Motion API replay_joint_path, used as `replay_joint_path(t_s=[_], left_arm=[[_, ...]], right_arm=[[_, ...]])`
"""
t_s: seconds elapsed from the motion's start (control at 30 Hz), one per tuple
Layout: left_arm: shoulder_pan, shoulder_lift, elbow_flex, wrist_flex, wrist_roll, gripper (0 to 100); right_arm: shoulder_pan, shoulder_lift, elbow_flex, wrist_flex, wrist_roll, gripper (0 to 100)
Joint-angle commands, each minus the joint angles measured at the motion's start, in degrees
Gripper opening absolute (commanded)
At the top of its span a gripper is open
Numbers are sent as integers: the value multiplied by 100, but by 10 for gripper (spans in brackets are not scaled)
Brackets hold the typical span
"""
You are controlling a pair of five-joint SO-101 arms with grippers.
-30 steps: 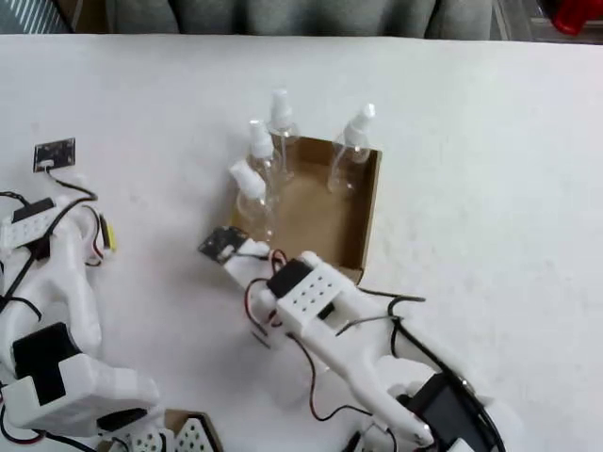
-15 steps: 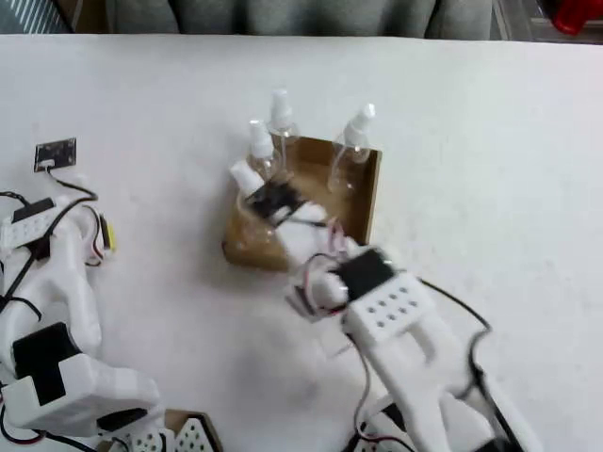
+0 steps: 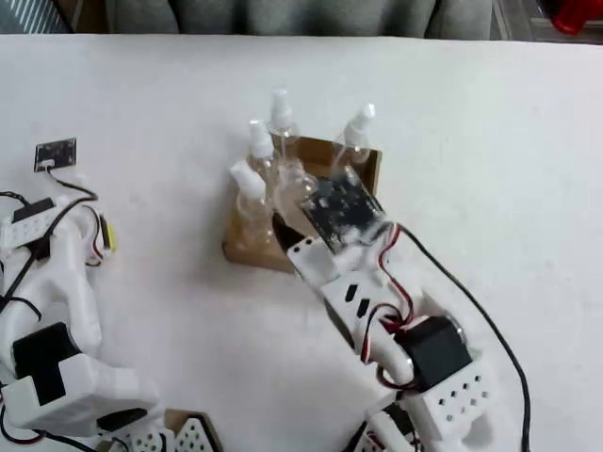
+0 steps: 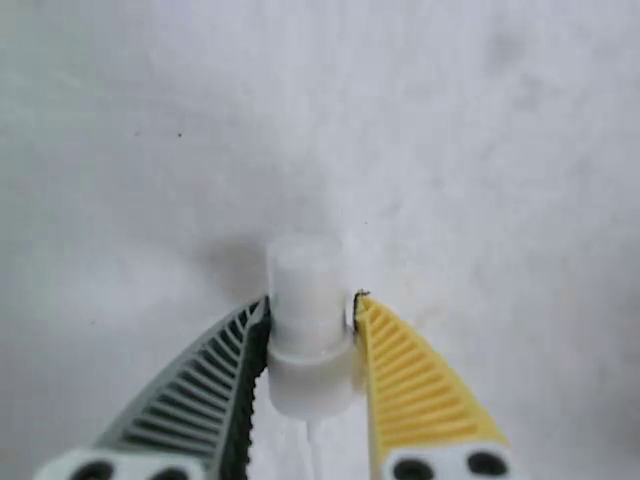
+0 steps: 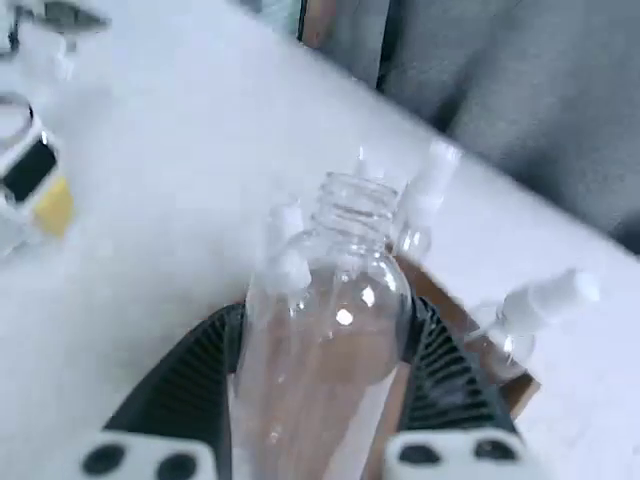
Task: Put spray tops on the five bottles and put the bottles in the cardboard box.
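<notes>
Over the box (image 3: 254, 252), where four capped bottles (image 3: 281, 122) already stand, the right end effector (image 5: 325, 318) grips the bare-necked fifth bottle (image 5: 340, 270) and the left end effector (image 4: 310, 310) pinches its spray top (image 4: 308, 290) above the table (image 4: 450, 120), so capping and boxing remain.

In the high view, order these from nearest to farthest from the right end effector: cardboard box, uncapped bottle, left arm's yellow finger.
1. uncapped bottle, gripped in the right end effector.
2. cardboard box, close by, mid-table.
3. yellow finger, far off at the table's left.
</notes>
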Motion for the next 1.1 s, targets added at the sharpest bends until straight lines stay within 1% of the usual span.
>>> replay_joint_path(t_s=[0.0,0.1,0.17,0.2,0.27,0.37,0.53,0.7,0.8,0.93,1.0,1.07], left_arm=[[22,-233,0,-88,-97,22],[22,-233,9,-88,-97,22],[22,-233,9,-88,-97,22],[22,-233,9,-88,-97,22],[22,-233,9,-88,-97,22],[22,-242,9,-88,-88,22],[22,-277,0,-88,-62,22],[22,-338,-114,-70,-53,21],[13,-734,-484,343,-53,21],[13,-1613,-1371,1310,-26,22],[13,-2079,-1855,1653,264,23],[22,-2492,-2242,1881,782,24]], right_arm=[[-40,-268,492,-1051,-255,16],[-295,-426,1196,-2009,-1266,16],[-541,-629,1635,-2642,-1811,16],[-655,-752,1837,-2941,-1969,16],[-875,-1051,2207,-3424,-1925,16],[-1244,-1525,2760,-3873,-1793,16],[-1877,-2202,3587,-4268,-1556,16],[-2185,-2563,4185,-4514,-1556,16],[-2369,-2624,4545,-4813,-1530,16],[-2440,-2589,4791,-5349,-1521,16],[-2440,-2589,4826,-5437,-1521,16],[-2440,-2589,4835,-5429,-1521,16]])
